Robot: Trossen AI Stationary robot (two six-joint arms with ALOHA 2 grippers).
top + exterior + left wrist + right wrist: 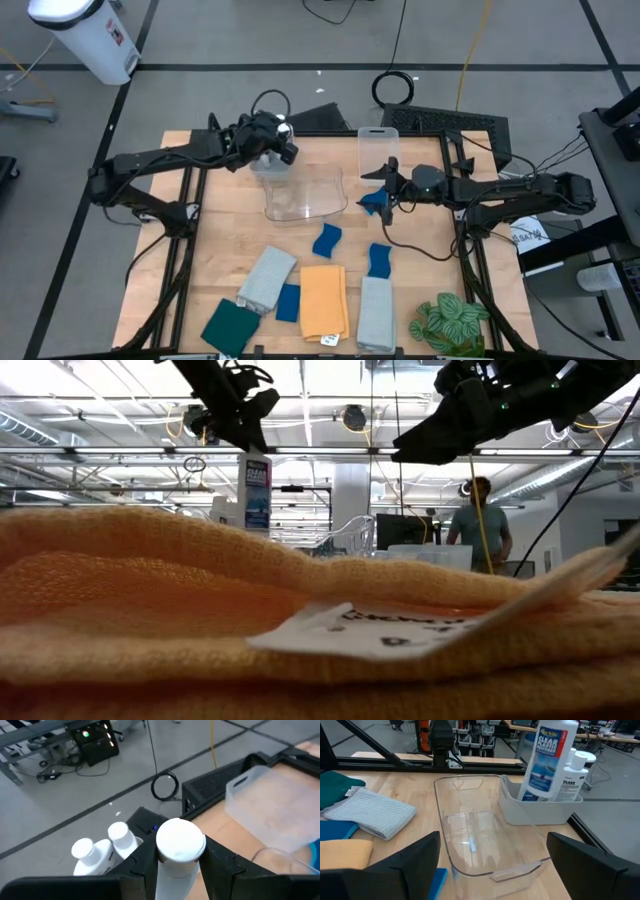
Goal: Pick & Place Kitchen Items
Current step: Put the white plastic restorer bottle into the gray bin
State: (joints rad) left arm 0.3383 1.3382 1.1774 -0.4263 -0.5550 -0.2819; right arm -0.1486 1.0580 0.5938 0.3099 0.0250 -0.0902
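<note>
Clear bin (305, 195) at table centre. Grey bin (268, 165) at eleven o'clock, left gripper (272, 140) above, clenched round a rigid, probably slippery bottle (179, 851) just under its cap. Right gripper (385, 192) spread empty over a soft sponge (373, 204) at two o'clock.

We see the small grey plastic bin (268, 166) behind the clear plastic bin (305, 192), folded orange cloth (323, 299) between two folded grey cloths (267, 276) in front.

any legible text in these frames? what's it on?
"CLEAR": blue label of the tall white bottle held by the left gripper; its brand line and smaller print too blurred.
"CLEAR": shorter white bottle beside it; the rest unreadable.
White tag on the orange cloth: print blurred.
</note>
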